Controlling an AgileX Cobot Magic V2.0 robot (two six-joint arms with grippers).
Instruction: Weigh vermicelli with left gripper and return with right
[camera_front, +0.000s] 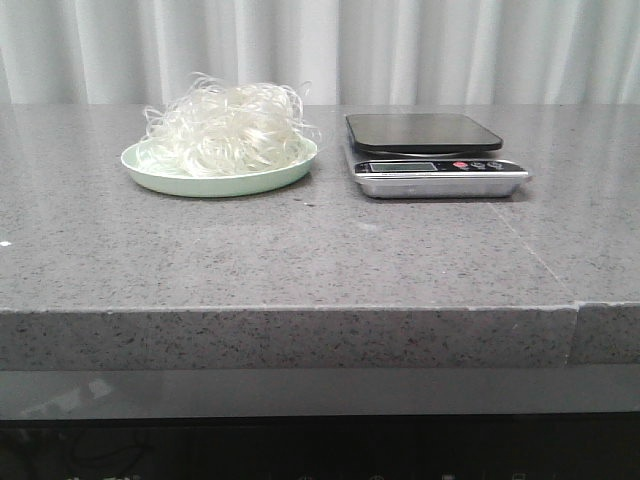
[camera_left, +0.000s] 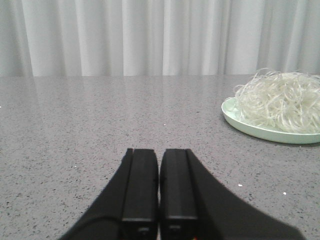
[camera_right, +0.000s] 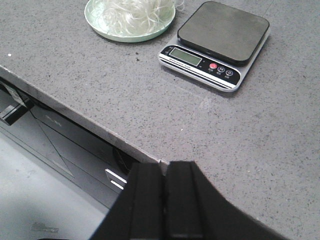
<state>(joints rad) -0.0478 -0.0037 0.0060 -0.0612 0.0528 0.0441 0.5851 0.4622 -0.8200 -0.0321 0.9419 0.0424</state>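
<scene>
While neither arm shows in the front view, the items on the grey speckled bench (camera_front: 300, 250) are listed as follows.

Item 1: vermicelli (camera_front: 228, 125), a loose whitish tangle, heaped on a pale green plate (camera_front: 215, 182). Position: about 10 o'clock from the bench's centre in the front view. Strands overhang the plate's rim in places.

Item 2: kitchen scale (camera_front: 435, 155), dark square platform (camera_front: 422, 131) bare, silver front strip with a display (camera_front: 400, 167) and a red button (camera_front: 459, 165). Position: at 3 o'clock of the plate, just beside it, not touching.

Item 3: left pincer (camera_left: 159, 187), matte black, fingers (camera_left: 140, 185) pressed together with only a thin seam between, gripping nothing. It sits low over bare bench, well apart from the plate, which shows in the left wrist view with the vermicelli on it.

Item 4: right pincer (camera_right: 164, 200), black, closed likewise, gripping nothing. It hangs above the bench's near edge, well apart from the scale.

Background: white pleated curtain (camera_front: 320, 50) behind the bench.
</scene>
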